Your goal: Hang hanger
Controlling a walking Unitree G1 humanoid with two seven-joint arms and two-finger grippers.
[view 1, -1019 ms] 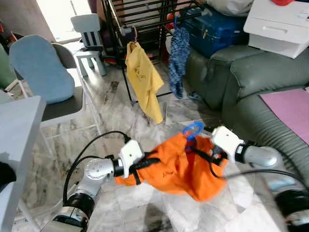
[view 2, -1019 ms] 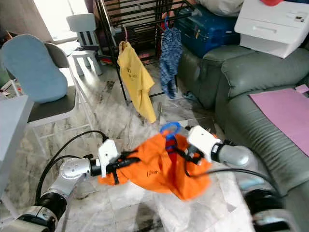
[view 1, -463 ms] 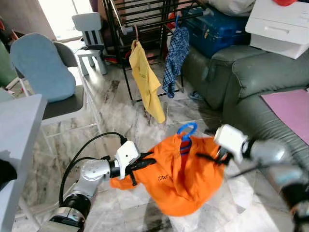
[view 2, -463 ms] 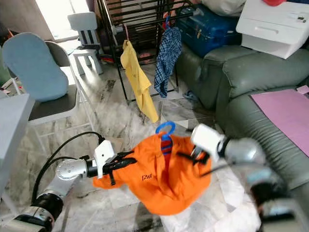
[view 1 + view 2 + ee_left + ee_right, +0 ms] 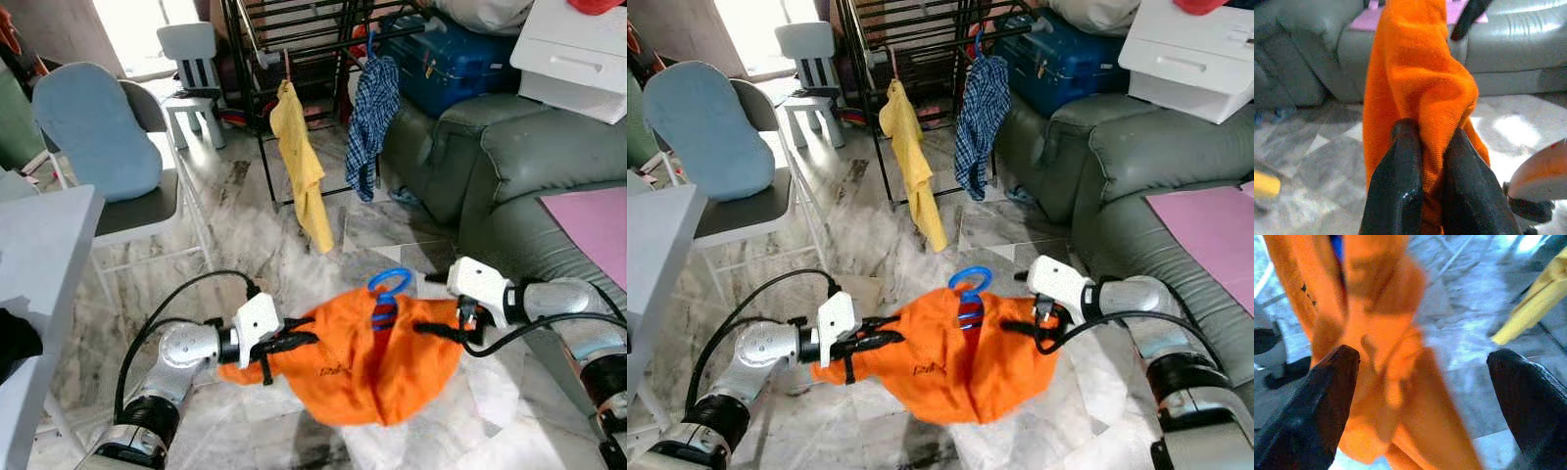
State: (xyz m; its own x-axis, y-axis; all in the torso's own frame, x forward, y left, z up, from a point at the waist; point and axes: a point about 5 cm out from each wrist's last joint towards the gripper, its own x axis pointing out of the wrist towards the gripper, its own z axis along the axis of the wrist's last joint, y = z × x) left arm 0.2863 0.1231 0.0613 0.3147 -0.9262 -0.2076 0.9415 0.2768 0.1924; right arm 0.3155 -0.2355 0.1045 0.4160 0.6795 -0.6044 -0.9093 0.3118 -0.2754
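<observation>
Nearest, low centre: orange shirt [image 5: 367,357] on a blue hanger [image 5: 387,297], held up above the marble floor [image 5: 245,235] between both arms. Hanger hook pokes out at the shirt's top, about 12 o'clock.

Left gripper [image 5: 1430,161] at the shirt's 9 o'clock edge, its two black fingers [image 5: 1400,186] pinched together on a fold of the orange cloth.

Right gripper [image 5: 1420,377] at the shirt's 3 o'clock side; fingers spread wide, cloth hanging loose between them.

Farther, 12 o'clock: black drying rack [image 5: 294,39] carrying a yellow shirt [image 5: 302,157] and a blue checked shirt [image 5: 372,108]. At 2 o'clock, a grey-green sofa [image 5: 509,157]. At 10 o'clock, a chair with a blue cushion [image 5: 98,132].
</observation>
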